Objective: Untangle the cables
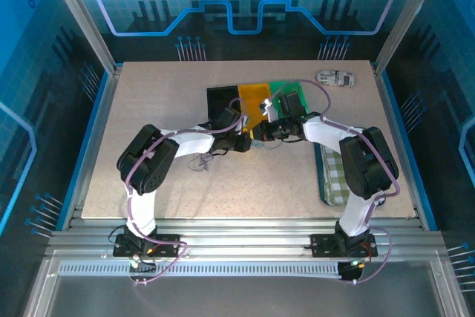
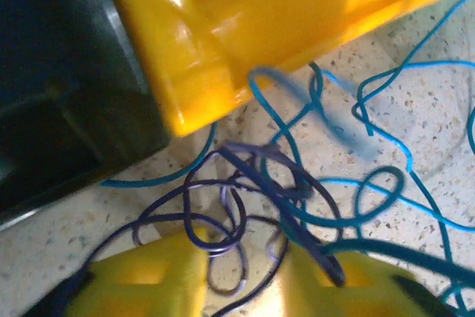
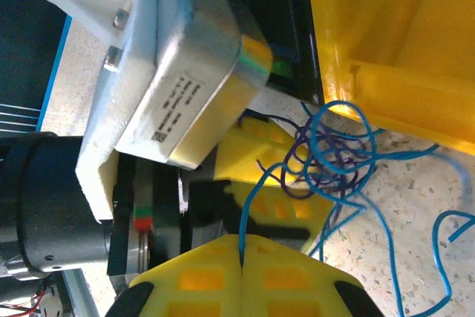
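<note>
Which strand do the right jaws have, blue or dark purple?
The blue strand: it runs straight into the seam between the shut jaws of the right gripper, while the dark purple strand only loops loose above them.

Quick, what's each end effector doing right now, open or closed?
Left end effector: open, with a purple cable looping through the gap.
Right end effector: closed on a blue cable.

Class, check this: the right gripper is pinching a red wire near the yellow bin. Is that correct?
Not quite: the wire is blue, not red. The right wrist view shows the right gripper pinching it near the yellow bin.
</note>
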Robot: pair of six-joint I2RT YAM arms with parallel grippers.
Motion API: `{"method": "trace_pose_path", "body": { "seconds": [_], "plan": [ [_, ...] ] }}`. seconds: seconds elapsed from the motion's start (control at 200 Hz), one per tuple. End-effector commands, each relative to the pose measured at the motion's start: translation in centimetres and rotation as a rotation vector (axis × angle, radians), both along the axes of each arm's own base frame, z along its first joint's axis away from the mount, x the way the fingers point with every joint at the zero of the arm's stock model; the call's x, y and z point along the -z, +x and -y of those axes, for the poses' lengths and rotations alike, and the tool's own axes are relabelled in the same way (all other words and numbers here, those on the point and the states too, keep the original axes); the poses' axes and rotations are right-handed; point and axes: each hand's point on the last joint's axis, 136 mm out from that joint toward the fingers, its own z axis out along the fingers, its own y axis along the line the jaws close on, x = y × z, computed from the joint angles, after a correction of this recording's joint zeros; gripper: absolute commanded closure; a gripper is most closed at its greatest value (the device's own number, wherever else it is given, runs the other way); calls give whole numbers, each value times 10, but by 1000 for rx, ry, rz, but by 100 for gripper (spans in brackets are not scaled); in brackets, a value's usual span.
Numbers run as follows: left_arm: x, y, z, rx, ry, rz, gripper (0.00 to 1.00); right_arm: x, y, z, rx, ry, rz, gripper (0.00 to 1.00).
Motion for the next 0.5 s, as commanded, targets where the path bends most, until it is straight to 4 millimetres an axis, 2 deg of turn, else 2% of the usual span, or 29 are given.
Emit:
{"method": "trace_pose_path", "body": {
  "seconds": [0.0, 0.055, 0.135, 0.23, 0.375, 0.495],
  "plan": [
    [-4, 7, 8, -6, -16, 18, 90, -10, -8, -1, -9, 26, -3, 100],
    [-5, 8, 2, -31, 0, 22, 100, -10, -7, 2, 6, 15, 5, 100],
    [-12, 6, -9, -62, 15, 34, 100, -12, -1, 11, 53, -10, 24, 100],
    [-20, -3, -27, -112, 8, 34, 100, -17, 12, 32, 159, -44, 65, 100],
    [-27, -21, -69, -209, -11, 6, 100, -29, 34, 84, 386, -87, 121, 100],
    [-30, -34, -108, -326, -16, -9, 100, -35, 43, 131, 564, -127, 152, 100]
  ]
}}
